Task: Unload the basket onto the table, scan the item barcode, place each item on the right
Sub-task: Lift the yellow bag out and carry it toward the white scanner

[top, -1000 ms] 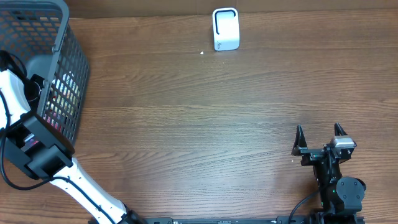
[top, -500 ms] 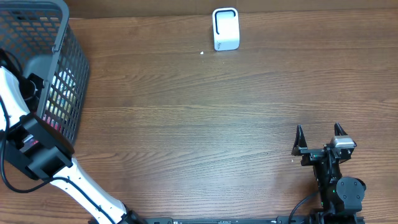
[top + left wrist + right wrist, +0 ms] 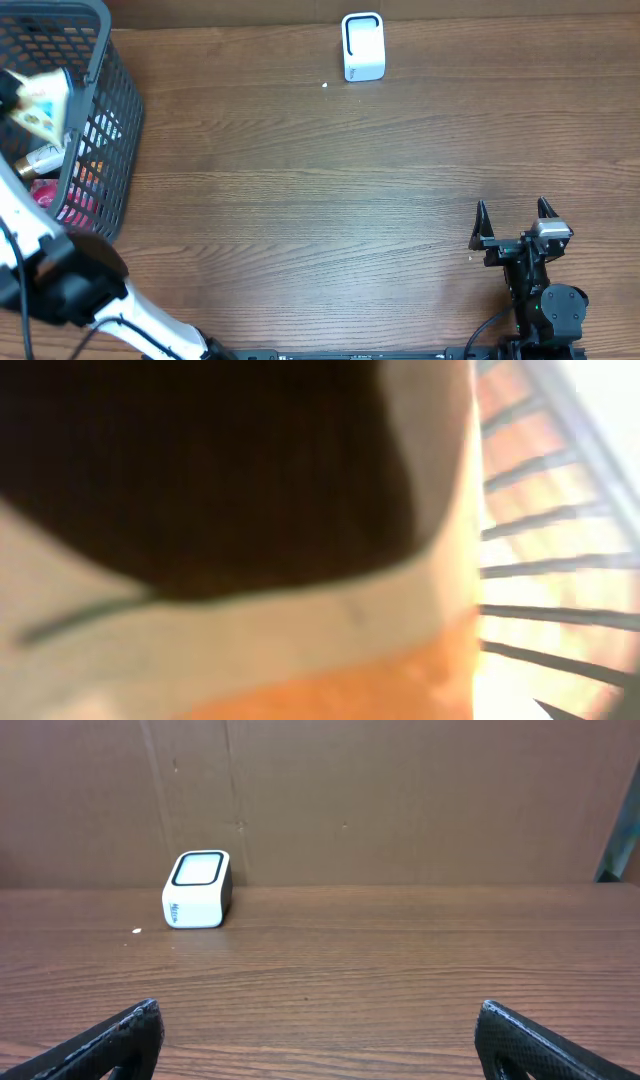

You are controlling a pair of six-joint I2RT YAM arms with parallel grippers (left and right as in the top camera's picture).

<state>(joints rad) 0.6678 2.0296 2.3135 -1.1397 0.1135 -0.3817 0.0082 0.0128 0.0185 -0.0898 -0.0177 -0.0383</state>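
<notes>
- Currently the left gripper [image 3: 12, 95] sits at the basket's [image 3: 110, 120] far left side, mostly cut off by the frame edge. Its jaws are pinched nearly closed on the pack [image 3: 45, 100].
- The pack is cream-yellow and tilted. It hangs inside the basket outline at about rim height, above the other goods.
- The left wrist view is a blur. The pack [image 3: 250, 630] fills it with a dark brown patch, a cream band and an orange edge. Basket mesh [image 3: 540, 560] shows to the right of it. The fingers can't be made out there.
- The basket is grey mesh. Down inside it lie a pink item [image 3: 45, 190], a small white-silver piece and something orange, all too small to name.
- The left arm [image 3: 70, 285], a white link with a black joint, runs from below the basket up along its left side.
- The scanner [image 3: 363, 46] is a white box with a dark-framed window. It stands upright on the table [image 3: 300, 200], well right of the basket, by the cardboard wall [image 3: 400, 790].
- The right gripper [image 3: 513, 215] is far from the basket, at the opposite near corner. Its jaws are spread wide with nothing between them.
- In the right wrist view both fingertips [image 3: 110, 1040] sit low in frame, and the scanner [image 3: 197, 890] is ahead and to the left.
</notes>
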